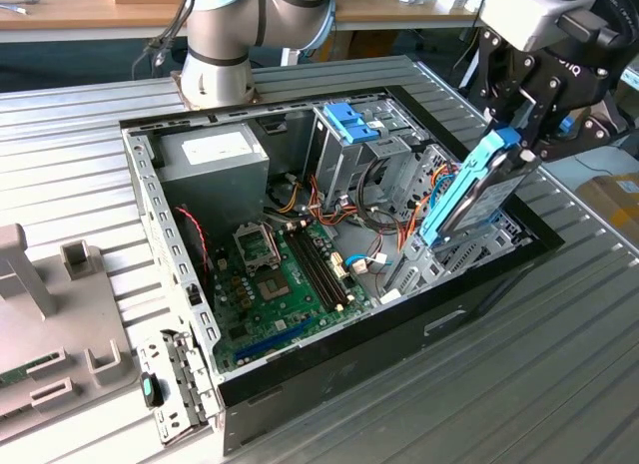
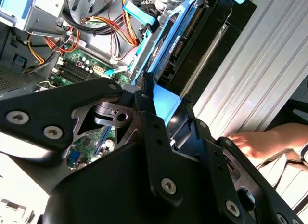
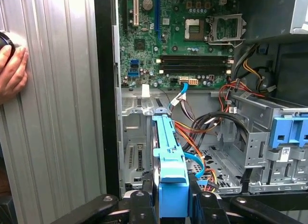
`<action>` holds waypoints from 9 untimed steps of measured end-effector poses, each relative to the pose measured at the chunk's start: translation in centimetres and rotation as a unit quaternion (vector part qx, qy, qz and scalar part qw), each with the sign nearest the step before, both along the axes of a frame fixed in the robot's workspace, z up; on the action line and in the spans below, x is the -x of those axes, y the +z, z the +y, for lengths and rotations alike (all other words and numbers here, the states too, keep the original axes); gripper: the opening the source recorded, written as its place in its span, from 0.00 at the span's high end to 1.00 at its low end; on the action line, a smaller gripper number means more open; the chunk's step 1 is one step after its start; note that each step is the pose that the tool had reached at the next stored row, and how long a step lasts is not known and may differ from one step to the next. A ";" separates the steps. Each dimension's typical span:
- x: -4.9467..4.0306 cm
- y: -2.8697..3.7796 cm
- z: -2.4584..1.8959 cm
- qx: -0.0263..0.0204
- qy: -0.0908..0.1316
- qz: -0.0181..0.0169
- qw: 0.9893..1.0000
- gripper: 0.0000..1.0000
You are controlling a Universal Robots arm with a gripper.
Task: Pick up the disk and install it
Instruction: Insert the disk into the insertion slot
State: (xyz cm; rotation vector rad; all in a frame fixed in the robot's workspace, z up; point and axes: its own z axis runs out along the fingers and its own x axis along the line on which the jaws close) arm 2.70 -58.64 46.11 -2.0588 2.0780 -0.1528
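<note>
Gripper (image 1: 511, 143) closed on the upper end of the disk (image 1: 467, 200). In the first wrist view the fingers (image 3: 142, 212) flank the blue carrier's end tab.

Disk stands tilted, with its lower end down inside the computer case (image 1: 329, 369). In the exterior view it is at about 3 o'clock from the motherboard (image 1: 285, 279), its top leaning out toward 1 o'clock. Drive cage (image 1: 351, 145) at 12 o'clock of the board. A person's hand (image 3: 12, 70) lies on the ribbed table (image 1: 559, 384), apart from the case.

Judgement: the drive body is stiff, dense for its size and shock-sensitive. The plastic carrier is smooth and likely flexes a little. Best held across the carrier's end, as now, clear of the label face and connector edge.
</note>
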 end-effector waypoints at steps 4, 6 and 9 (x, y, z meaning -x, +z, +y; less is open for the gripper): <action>0.00 -0.37 0.08 0.000 0.000 0.000 1.000 0.63; 0.00 -0.83 0.08 0.000 0.000 0.000 1.000 0.63; 0.00 -1.51 0.08 0.000 0.000 0.000 1.000 0.63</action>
